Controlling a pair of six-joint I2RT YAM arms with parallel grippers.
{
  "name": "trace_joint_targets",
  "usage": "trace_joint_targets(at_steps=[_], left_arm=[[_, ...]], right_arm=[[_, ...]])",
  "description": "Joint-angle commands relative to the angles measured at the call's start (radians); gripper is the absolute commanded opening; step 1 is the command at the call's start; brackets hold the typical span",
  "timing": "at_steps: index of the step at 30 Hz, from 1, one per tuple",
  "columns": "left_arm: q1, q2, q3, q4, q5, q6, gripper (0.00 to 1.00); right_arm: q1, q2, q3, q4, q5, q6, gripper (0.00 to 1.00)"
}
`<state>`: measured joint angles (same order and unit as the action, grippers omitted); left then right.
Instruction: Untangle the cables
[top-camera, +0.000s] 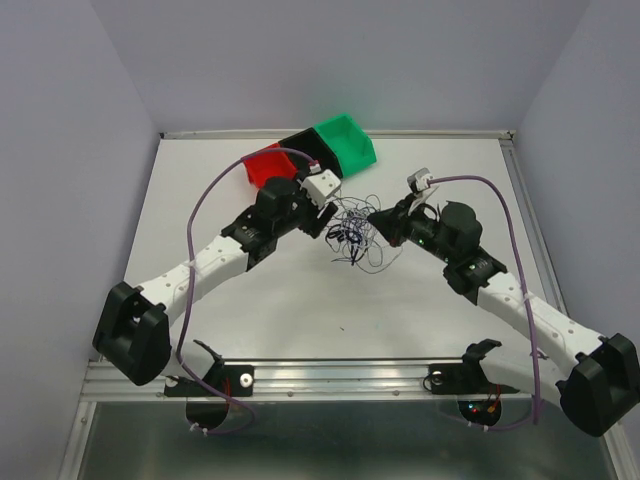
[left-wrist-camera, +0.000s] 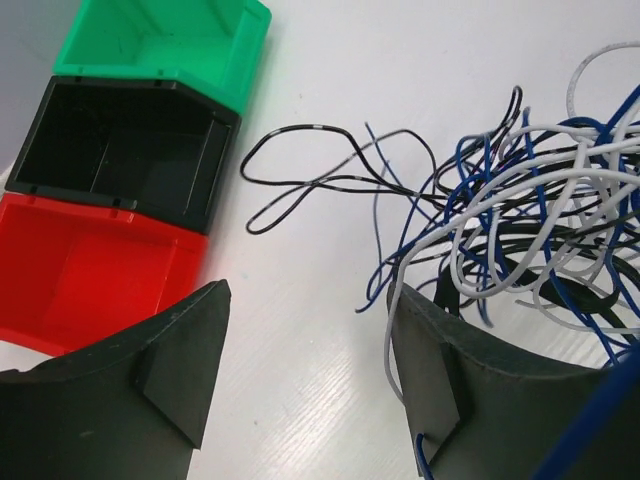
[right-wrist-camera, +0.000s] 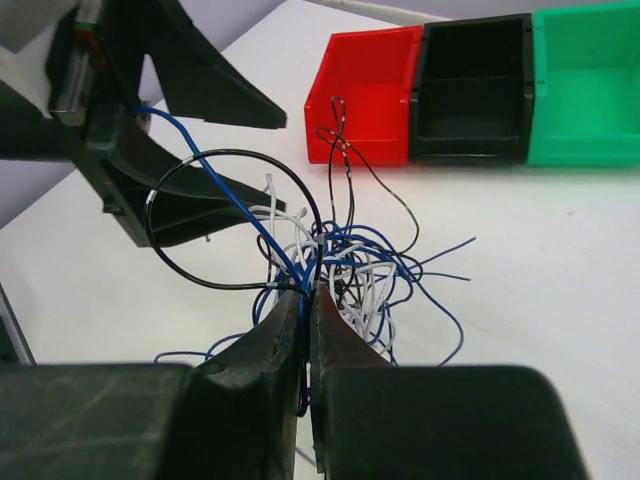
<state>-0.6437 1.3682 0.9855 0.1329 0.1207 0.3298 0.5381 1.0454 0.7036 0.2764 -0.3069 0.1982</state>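
Three bins are noted in a row at the far side of the table (top-camera: 250, 300): the black bin (top-camera: 305, 150) (left-wrist-camera: 120, 150) (right-wrist-camera: 475, 85) in the middle, the red bin (top-camera: 268, 165) (left-wrist-camera: 90, 260) (right-wrist-camera: 365, 90) touching its left side and the green bin (top-camera: 345, 142) (left-wrist-camera: 160, 45) (right-wrist-camera: 585, 85) touching its right side, as seen from above. The cables (top-camera: 352, 232) (left-wrist-camera: 540, 220) (right-wrist-camera: 340, 260) are found as one loose tangle of white, dark blue and black strands held up off the table, near the black bin on its arm-ward side and a little toward the green bin. A few black strands are seen straying out of the heap toward the black bin without reaching it. The left claw (top-camera: 325, 215) (left-wrist-camera: 310, 300) (right-wrist-camera: 283, 165) is placed at the tangle's edge on the red-bin side, jaws spread well apart and nothing pinched between them; white and blue strands are draped over the outside of one finger. The right claw (top-camera: 378, 218) (right-wrist-camera: 310, 295) is set at the opposite edge of the tangle, farther from the black bin, jaws pressed together on the cables, with a blue and a black strand caught at the tips. From that pinch a blue strand is seen running straight up to the body of the left claw, and a black strand is arched in a wide loop beside it.
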Motion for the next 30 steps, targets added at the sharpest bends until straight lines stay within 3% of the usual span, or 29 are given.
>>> trace_joint_targets(at_steps=[1,3,4,10,17,25,30], left_arm=[[0.036,-0.112,-0.018,0.088,0.052,-0.046,0.76],[0.09,-0.129,-0.024,0.089,0.187,-0.075,0.76],[0.105,-0.129,-0.016,0.07,0.327,-0.078,0.76],[0.122,-0.049,0.027,0.007,0.607,-0.097,0.76],[0.108,-0.012,0.016,0.037,0.741,-0.103,0.69],[0.099,0.074,0.031,0.137,0.783,-0.176,0.69],[0.072,0.118,0.035,0.191,0.728,-0.198,0.69]], right_arm=[[0.003,-0.047,-0.012,0.012,0.103,0.029,0.0],[0.002,-0.054,-0.013,0.009,0.118,0.027,0.01],[0.003,-0.056,-0.013,0.01,0.12,0.03,0.01],[0.002,-0.074,-0.015,0.017,0.082,0.033,0.01],[0.003,-0.099,-0.029,0.053,0.06,0.066,0.0],[0.003,-0.082,-0.038,0.098,-0.011,0.092,0.01],[0.003,-0.059,-0.038,0.119,-0.046,0.102,0.01]])
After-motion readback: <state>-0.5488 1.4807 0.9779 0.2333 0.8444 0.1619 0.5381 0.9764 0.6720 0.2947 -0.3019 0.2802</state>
